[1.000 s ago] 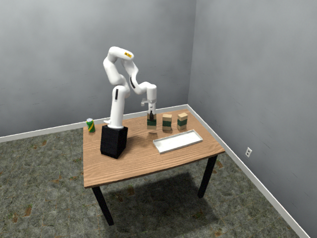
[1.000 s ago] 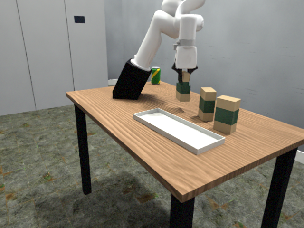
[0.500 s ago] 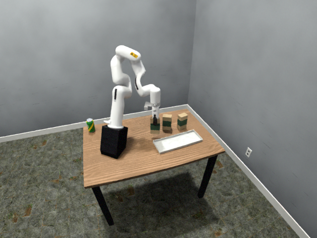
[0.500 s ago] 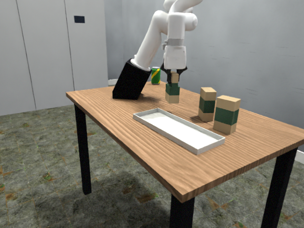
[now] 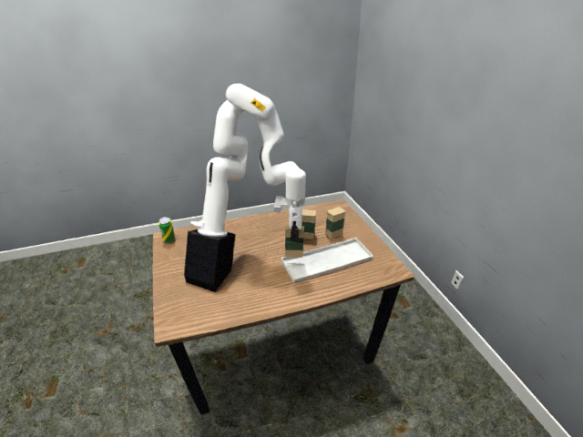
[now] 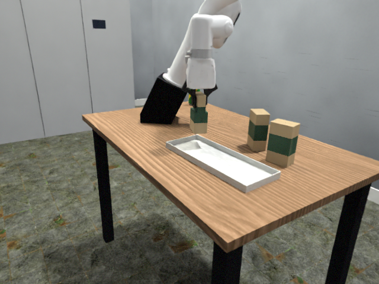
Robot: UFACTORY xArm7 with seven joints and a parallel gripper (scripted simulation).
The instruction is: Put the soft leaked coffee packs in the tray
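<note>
Two of the three tan coffee packs with green bands are on the wooden table. My gripper (image 5: 294,228) (image 6: 200,98) is shut on the top of one coffee pack (image 5: 294,243) (image 6: 198,113) and holds it upright near the left end of the white tray (image 5: 327,259) (image 6: 222,161). Its base does not touch the table. The second pack (image 5: 309,224) (image 6: 258,129) and the third pack (image 5: 335,221) (image 6: 282,142) stand upright behind the tray, apart from each other. The tray holds nothing.
The arm's black base block (image 5: 209,259) (image 6: 161,100) stands on the table's left part. A green can (image 5: 167,229) stands at the far left corner. Walls are close behind and to the right of the table.
</note>
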